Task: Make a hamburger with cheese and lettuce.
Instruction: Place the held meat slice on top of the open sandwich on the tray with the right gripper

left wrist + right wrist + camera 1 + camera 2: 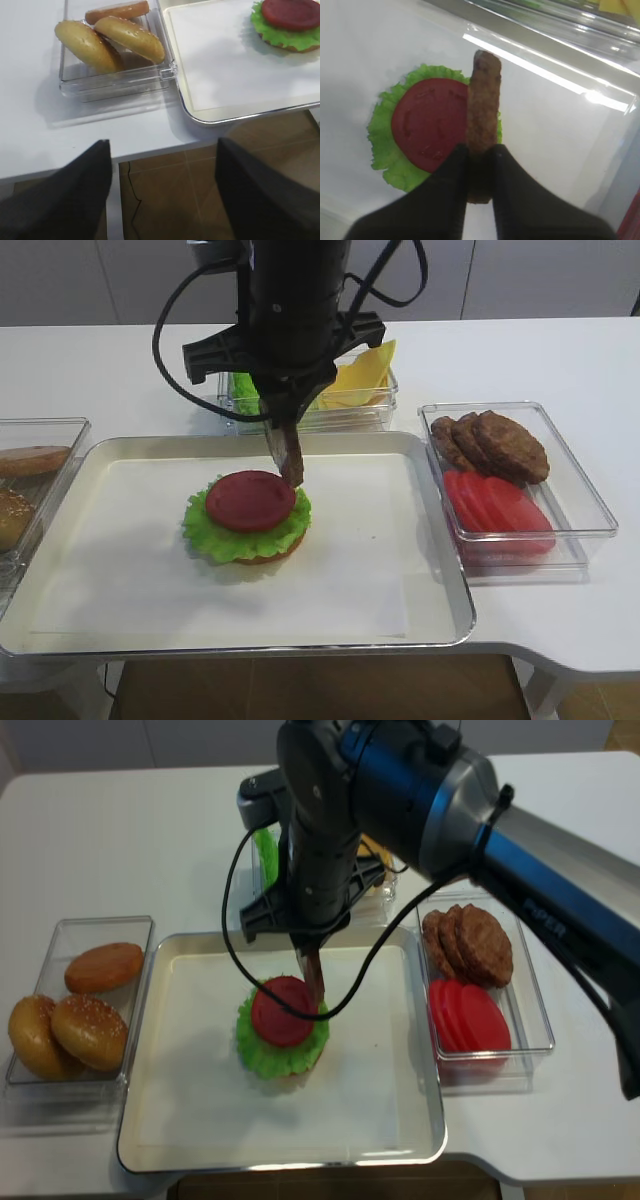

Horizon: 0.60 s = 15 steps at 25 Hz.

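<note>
The hamburger (248, 518) sits on the tray (420, 590): a bun half, frilly green lettuce (215, 537) and a red tomato slice (250, 500) on top. It also shows in the right wrist view (427, 122), the left wrist view (287, 22) and the second high view (283, 1025). My right gripper (480, 155) is shut on a brown patty (483, 97), held on edge just above the pile's right rim (291, 455). Yellow cheese (365, 375) lies in a clear box behind the tray. My left gripper (160, 165) is open and empty, off the table's front left edge.
A clear box at the right (590, 510) holds brown patties (495, 443) and tomato slices (498, 510). A clear box at the left (30, 1090) holds bun halves (90, 1025). More lettuce (243, 390) lies in the back box beside the cheese.
</note>
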Motion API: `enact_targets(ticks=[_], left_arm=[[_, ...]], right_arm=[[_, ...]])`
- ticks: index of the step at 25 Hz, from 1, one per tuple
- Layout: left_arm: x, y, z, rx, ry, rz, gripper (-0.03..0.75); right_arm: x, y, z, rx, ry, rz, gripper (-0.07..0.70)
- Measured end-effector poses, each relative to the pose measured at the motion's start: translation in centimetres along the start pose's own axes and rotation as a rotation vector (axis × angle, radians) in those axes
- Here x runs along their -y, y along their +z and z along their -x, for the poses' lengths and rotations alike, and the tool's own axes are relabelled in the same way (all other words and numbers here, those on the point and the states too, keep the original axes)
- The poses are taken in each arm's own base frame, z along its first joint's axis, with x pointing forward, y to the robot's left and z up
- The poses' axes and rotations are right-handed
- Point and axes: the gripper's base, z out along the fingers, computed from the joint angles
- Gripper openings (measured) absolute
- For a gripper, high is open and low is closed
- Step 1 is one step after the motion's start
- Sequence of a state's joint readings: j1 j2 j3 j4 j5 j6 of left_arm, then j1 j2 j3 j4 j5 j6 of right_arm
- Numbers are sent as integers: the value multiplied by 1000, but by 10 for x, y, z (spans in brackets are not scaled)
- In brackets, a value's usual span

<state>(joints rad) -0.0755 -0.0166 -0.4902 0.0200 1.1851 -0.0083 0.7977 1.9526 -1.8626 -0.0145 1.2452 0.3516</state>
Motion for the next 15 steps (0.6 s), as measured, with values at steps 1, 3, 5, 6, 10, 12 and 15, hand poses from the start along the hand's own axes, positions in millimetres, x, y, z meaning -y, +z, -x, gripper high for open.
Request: enact_targets(ticks=[1, 3, 5, 6, 10, 12, 15], left_arm=[[0, 0, 0, 0, 0, 0, 484], [0, 0, 0, 0, 0, 0, 484], [0, 0, 0, 0, 0, 0, 484], [0, 0, 0, 0, 0, 0, 484], [0, 0, 0, 0, 0, 0, 484], [0, 0, 0, 0, 0, 0, 484], [0, 0, 0, 0, 0, 0, 484]], right_arm=[[0, 0, 0, -1, 1, 2, 125], [0, 0, 0, -2, 2, 5, 125], [-1, 1, 0, -4, 2, 6, 125], [0, 1, 0, -3, 2, 4, 125], [1, 1, 0, 1, -8, -9, 125], [1, 1, 0, 2, -19, -10, 125], [1, 1, 0, 2, -23, -11, 125]])
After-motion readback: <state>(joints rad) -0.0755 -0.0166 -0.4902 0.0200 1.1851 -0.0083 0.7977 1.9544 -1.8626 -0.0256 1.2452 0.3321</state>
